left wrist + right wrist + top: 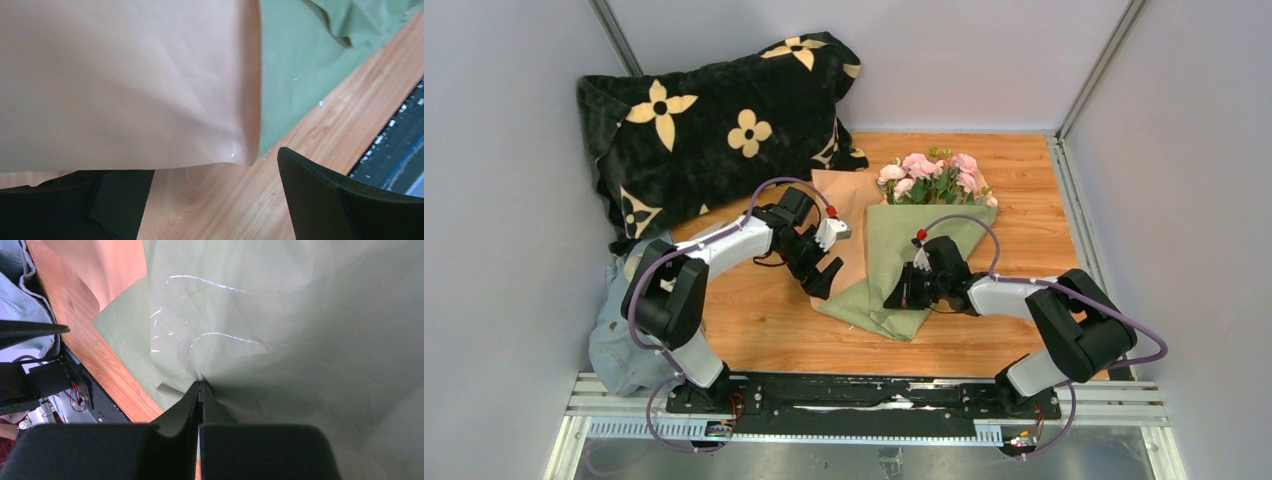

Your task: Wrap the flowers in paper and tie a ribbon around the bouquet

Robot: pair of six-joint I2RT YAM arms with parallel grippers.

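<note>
Wrapping is the step in hand, as I judge it; no ribbon is in view. On the left, my left jaws stand spread wide and empty, hanging just over the near edge of the tan sheet point(125, 85), whose corner seems to curl up off the table point(225, 200). To do this well I would lower them so one finger slips under that raised edge and the other lands on top. I would close on the sheet alone, then carry it rightward over the stems in a low arc, so it folds rather than creases or tears.

Just right of it the green sheet point(886, 245) is gathered into a cone, narrow end near; which sheet lies on top at the seam I cannot tell. The right jaws are pressed together, pinching a fold of green at that near end. I would hold that pinch steady as an anchor, since slack there may let the cone spring open. The flowers point(934, 175) sit at the far end, blooms past the paper, and must not be dragged.
</note>
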